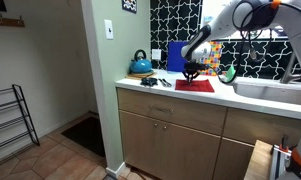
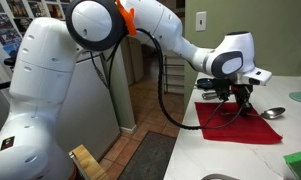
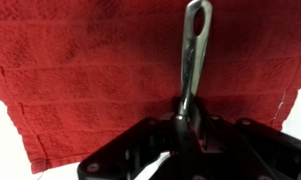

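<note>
My gripper [image 3: 187,118] is shut on the handle of a metal utensil [image 3: 194,50]. The handle is shiny, with a long slot at its end. It reaches out over a red towel [image 3: 80,80] that fills the wrist view. In both exterior views the gripper [image 1: 192,72] [image 2: 235,95] hangs just above the red towel [image 1: 194,86] [image 2: 235,125], which lies flat on the white counter [image 2: 190,150]. The utensil's working end sticks out past the gripper.
The metal utensil in my gripper is a spoon. A blue kettle [image 1: 140,65], small utensils [image 1: 155,81] and a blue board [image 1: 176,58] stand near the counter's end. A sink [image 1: 270,90] lies further along. A green object [image 2: 297,160] sits toward the counter back.
</note>
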You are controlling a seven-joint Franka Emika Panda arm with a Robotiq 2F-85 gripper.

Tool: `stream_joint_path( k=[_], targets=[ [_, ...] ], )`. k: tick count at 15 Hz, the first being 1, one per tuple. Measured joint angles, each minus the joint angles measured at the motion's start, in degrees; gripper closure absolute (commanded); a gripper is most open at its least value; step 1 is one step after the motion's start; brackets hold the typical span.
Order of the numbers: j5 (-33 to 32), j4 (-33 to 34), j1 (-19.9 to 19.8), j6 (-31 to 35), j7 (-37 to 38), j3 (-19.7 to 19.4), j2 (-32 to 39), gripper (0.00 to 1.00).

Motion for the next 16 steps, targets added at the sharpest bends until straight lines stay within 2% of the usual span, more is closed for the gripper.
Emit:
stream_joint_path(
  k=[10,12,14,15,16],
  targets=[
    [-1.15,-8.47,2.16,0.01,2.09,-1.14,-5.95,0.97],
    [-1.22,-9.67,2.21,0.04,2.45,-1.21,-6.82,0.74],
    [-1.22,-10.51,2.21,0.04,2.60,-1.30,-7.40,0.71],
    [-1.22,-10.87,2.21,0.04,2.67,-1.35,-7.67,0.63],
    [-1.22,-11.18,2.21,0.04,2.71,-1.39,-7.90,0.63]
  ],
)
